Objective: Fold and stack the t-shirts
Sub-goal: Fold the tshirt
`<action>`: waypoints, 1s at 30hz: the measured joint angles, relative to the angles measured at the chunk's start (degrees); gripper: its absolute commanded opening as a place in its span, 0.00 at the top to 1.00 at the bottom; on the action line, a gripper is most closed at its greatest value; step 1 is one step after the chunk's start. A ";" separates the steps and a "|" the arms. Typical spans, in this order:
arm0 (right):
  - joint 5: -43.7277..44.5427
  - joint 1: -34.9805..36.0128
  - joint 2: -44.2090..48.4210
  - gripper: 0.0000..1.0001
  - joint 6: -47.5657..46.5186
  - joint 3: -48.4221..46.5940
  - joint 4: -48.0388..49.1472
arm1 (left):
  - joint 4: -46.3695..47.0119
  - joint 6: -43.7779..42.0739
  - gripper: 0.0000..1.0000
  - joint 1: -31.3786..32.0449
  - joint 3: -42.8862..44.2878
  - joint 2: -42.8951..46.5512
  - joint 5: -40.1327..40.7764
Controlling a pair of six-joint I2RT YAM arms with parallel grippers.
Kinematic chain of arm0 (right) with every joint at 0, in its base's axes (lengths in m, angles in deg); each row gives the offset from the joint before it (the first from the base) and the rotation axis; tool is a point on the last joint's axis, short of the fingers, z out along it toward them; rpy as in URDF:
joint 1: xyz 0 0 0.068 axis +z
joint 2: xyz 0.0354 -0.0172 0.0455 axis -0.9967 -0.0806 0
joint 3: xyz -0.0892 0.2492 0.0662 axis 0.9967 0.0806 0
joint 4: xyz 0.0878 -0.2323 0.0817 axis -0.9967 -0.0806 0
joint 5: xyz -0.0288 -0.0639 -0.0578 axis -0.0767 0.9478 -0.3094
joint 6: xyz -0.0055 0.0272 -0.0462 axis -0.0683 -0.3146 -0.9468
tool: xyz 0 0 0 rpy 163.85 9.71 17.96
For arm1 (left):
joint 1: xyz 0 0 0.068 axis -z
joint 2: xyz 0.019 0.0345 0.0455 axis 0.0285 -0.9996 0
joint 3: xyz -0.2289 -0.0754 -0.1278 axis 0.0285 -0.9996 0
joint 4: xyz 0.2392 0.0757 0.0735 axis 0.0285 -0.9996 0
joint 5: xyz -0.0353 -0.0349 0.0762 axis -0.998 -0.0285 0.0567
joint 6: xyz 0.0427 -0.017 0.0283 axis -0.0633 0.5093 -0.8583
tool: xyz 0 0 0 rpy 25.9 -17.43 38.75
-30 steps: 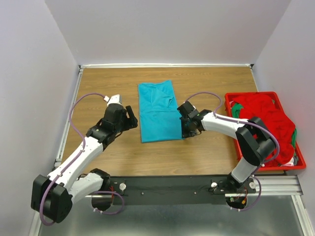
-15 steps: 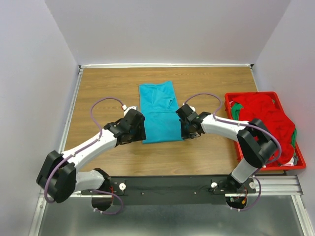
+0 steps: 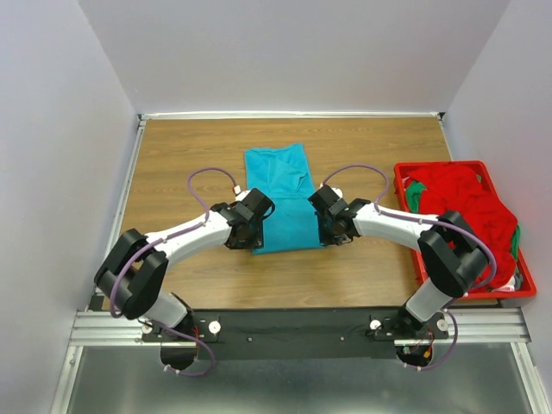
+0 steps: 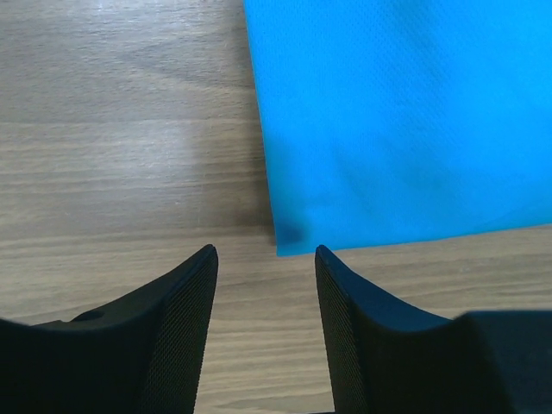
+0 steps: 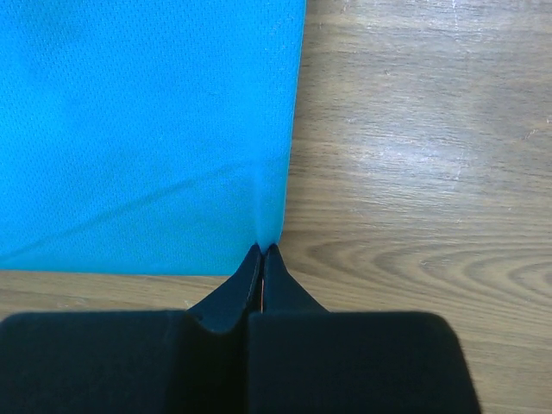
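Observation:
A teal t-shirt point(image 3: 280, 194) lies flat on the wooden table, folded into a long strip. My left gripper point(image 3: 255, 231) is open at the shirt's near left corner; in the left wrist view that corner point(image 4: 289, 237) lies just ahead of my left gripper point(image 4: 266, 252). My right gripper point(image 3: 326, 231) is shut on the shirt's near right corner, which bunches up at my right gripper point(image 5: 264, 250). Red and green t-shirts point(image 3: 466, 203) are heaped in the crate.
A red plastic crate point(image 3: 524, 285) stands at the table's right edge. The table's white rims run along the far point(image 3: 293, 114) and left point(image 3: 129, 177) sides. Bare wood point(image 3: 185, 155) lies left of the teal shirt.
My left arm has swung right, from well left of the shirt to its near left corner. The right gripper has stayed at the near right corner.

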State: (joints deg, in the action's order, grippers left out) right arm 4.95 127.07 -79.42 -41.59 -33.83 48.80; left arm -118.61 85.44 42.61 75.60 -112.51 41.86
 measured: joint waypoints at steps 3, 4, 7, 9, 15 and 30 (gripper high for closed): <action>0.00 0.00 0.22 0.99 -0.31 0.28 0.17 | 0.07 0.00 0.46 0.22 0.81 -2.47 0.00; 0.00 0.00 0.31 0.99 -0.33 0.44 0.26 | 0.07 0.00 0.47 0.33 0.94 -2.86 0.00; 0.02 0.00 0.46 0.99 -0.39 0.68 0.48 | 0.20 0.02 0.50 1.01 1.40 -4.50 0.00; 0.00 0.00 0.55 0.99 -0.44 0.85 0.72 | 0.28 0.15 0.51 1.33 1.42 -5.22 0.00; 0.00 0.00 0.76 0.99 -0.72 1.16 1.14 | 0.74 0.59 0.55 1.92 1.53 -6.88 0.00; 0.15 0.15 1.18 0.99 -0.94 1.70 1.84 | 2.95 2.08 1.00 3.41 1.92 -7.91 -0.63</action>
State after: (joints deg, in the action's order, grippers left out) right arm 5.10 127.22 -78.24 -42.53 -32.12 50.63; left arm -115.66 87.52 46.02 77.52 -120.42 41.22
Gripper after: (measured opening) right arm 0.012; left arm 0.108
